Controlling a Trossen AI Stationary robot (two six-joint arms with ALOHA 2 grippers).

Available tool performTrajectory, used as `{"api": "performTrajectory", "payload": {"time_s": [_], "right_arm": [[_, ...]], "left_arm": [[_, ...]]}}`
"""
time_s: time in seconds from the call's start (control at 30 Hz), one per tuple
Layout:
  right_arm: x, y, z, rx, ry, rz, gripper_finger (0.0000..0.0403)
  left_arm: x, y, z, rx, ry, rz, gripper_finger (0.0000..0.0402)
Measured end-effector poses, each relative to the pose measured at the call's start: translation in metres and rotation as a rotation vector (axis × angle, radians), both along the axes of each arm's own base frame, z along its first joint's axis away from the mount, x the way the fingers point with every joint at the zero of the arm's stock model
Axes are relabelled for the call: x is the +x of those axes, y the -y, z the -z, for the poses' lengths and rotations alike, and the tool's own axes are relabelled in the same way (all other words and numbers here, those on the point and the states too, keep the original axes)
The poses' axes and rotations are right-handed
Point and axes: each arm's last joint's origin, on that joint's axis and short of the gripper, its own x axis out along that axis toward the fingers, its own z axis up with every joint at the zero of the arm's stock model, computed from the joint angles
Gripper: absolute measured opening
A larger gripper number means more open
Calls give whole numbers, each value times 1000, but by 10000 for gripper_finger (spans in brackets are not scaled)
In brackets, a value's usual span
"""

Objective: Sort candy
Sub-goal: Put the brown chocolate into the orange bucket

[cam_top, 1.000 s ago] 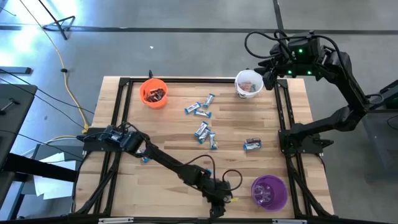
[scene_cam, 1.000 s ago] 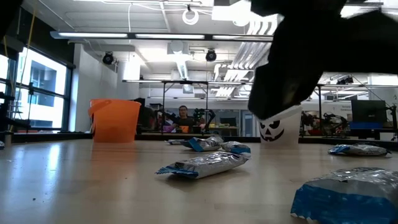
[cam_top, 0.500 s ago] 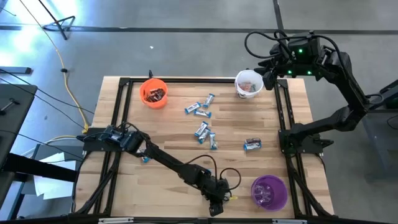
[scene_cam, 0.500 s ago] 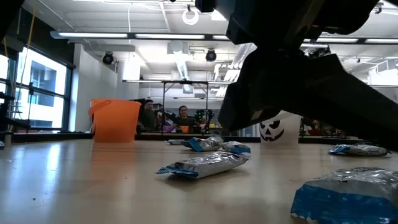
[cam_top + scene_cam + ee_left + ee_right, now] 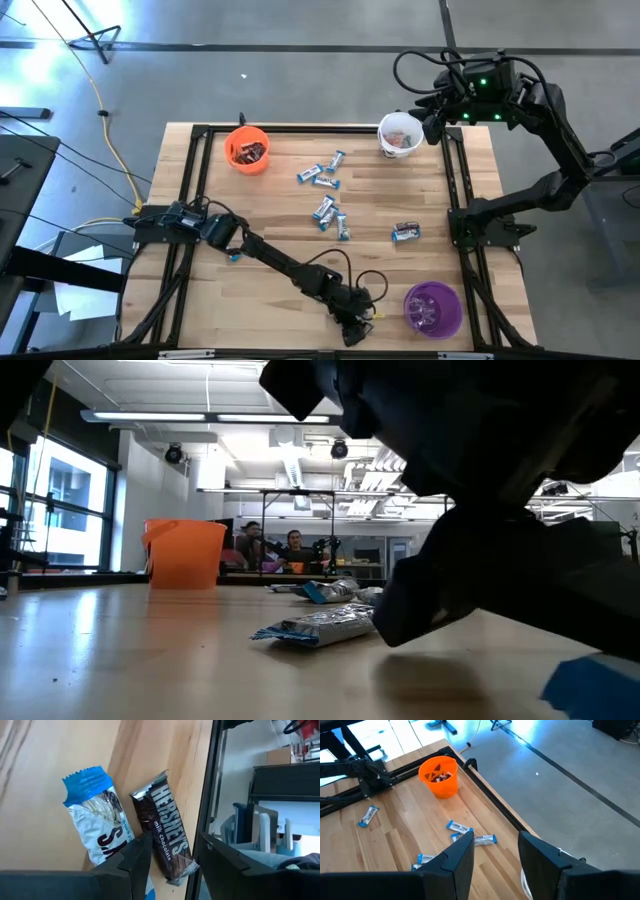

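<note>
The left gripper [image 5: 352, 322] is low over the table [image 5: 280, 210], at its near edge, just beside the purple cup [image 5: 432, 308]. In the left wrist view its two fingers [image 5: 140, 857] stand apart, and nothing is held between them. Just ahead of the fingers lie two pieces of candy side by side: a brown Hershey's bar [image 5: 167, 837] and a blue-and-white bar [image 5: 100, 820]. The brown bar lies close to the black frame rail [image 5: 205, 795] at the table's edge, and its near end shows in the gap between the fingers. I cannot tell if a finger touches it.

The right gripper [image 5: 432, 128] waits above the far right corner of the table, beside the white cup [image 5: 400, 134]. Its fingers [image 5: 462, 855] are also apart and hold nothing.

The other candy is spread on the table. Several blue-and-white pieces [image 5: 326, 195] lie around the middle, one dark piece [image 5: 406, 232] lies toward the right edge, and one small blue piece [image 5: 232, 256] lies near the left edge, under the left arm. The orange cup [image 5: 247, 149] stands at the far left corner with some dark pieces inside. In the low view, a silver-and-blue bar [image 5: 310, 626] lies on the wood partly behind the dark body of the left arm.
</note>
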Motion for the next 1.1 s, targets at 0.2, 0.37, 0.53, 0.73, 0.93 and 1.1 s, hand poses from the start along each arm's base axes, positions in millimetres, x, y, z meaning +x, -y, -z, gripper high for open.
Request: {"api": "performTrajectory", "payload": {"time_s": [0.2,0.37,0.53,0.73,0.93,1.1], "right_arm": [[0,0,0,0,0,0,149],[0,0,0,0,0,0,149],[0,0,0,0,0,0,149],[0,0,0,0,0,0,149],[0,0,0,0,0,0,149],[0,0,0,0,0,0,149]], "left_arm": [[-1,-8,3,33,-52,-22,168],[0,-17,5,46,-80,-27,185],[1,-18,5,28,-79,-31,187],[0,-11,0,-10,-68,-36,187],[1,-5,-5,-18,-73,-37,187],[1,-5,-20,78,-107,-3,187]]}}
